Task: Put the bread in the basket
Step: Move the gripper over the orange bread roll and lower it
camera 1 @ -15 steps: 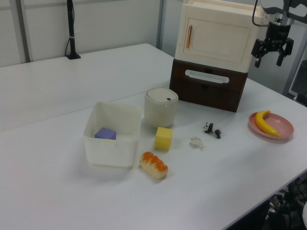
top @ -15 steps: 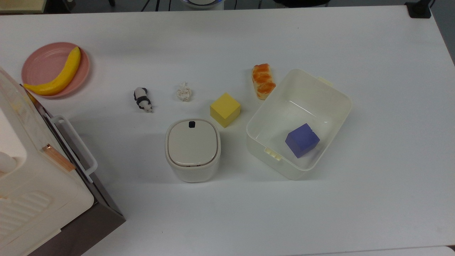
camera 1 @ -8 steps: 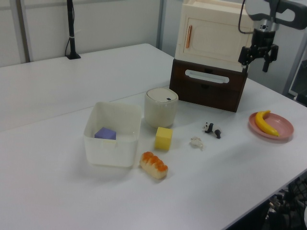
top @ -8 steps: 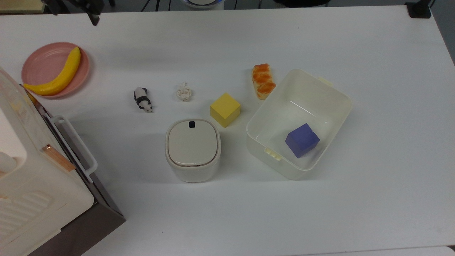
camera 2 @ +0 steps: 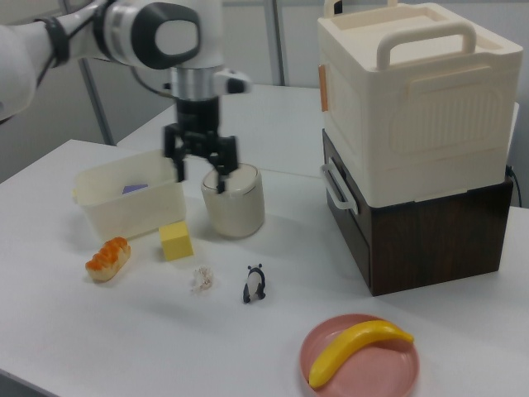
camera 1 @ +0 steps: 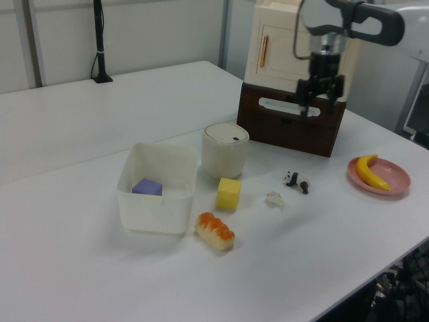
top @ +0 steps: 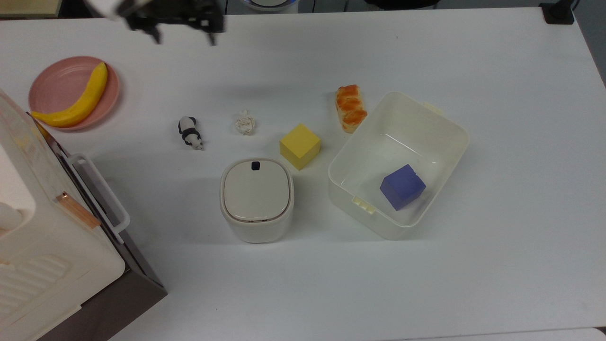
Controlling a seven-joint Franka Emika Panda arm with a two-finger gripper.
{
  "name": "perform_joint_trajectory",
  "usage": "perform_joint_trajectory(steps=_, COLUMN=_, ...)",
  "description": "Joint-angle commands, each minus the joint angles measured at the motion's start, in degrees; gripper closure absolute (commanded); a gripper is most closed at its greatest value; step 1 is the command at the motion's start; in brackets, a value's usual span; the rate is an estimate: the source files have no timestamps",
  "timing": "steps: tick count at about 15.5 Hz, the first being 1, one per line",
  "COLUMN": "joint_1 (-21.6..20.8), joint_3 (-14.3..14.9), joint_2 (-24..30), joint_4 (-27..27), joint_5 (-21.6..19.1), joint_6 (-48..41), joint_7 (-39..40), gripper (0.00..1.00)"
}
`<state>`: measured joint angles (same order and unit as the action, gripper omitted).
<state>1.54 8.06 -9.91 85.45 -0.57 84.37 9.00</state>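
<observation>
While jaws spread midair, bread (top: 351, 107) lies just beside basket (top: 453, 128).

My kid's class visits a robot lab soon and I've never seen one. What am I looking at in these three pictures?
It is one robot arm seen by three cameras: one from above and two from opposite sides of a white table. Its end effector hangs open in the air, holding nothing. On the table lie a toy bread beside a plastic basket holding a purple cube, a yellow cube, a lidded bin, a panda figure, a banana on a pink plate, and a stacked cabinet.
</observation>
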Motion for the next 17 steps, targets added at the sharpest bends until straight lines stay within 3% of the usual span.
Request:
perform_joint_trajectory(steps=1, joint_1=-9.2, joint_3=0.8, joint_2=0.7, joint_4=4.0, joint_5=-3.8, joint_6=-3.0, joint_7=0.8, gripper=0.0)
perform_joint_trajectory(steps=4, joint_1=-16.8, joint_3=0.8, joint_2=-2.8, joint_4=6.2, joint_5=-5.0, joint_6=0.2, joint_7=-2.6, gripper=0.0)
perform_joint_trajectory(steps=8, joint_1=-23.3, joint_3=0.8, joint_2=-2.9, joint_4=13.0, joint_5=-5.2, joint_6=13.5, joint_7=-10.7, gripper=0.0)
perform_joint_trajectory(steps=14, joint_1=-30.4, joint_3=0.8, joint_2=-4.2, joint_4=22.1, joint_5=-5.2, joint_6=28.5, joint_7=-16.3, gripper=0.0)
perform_joint_trajectory(steps=17, joint_1=-32.1, joint_3=0.8, joint_2=-8.2, joint_4=23.1, joint_5=-5.2, joint_6=31.2, joint_7=-16.2, gripper=0.0)
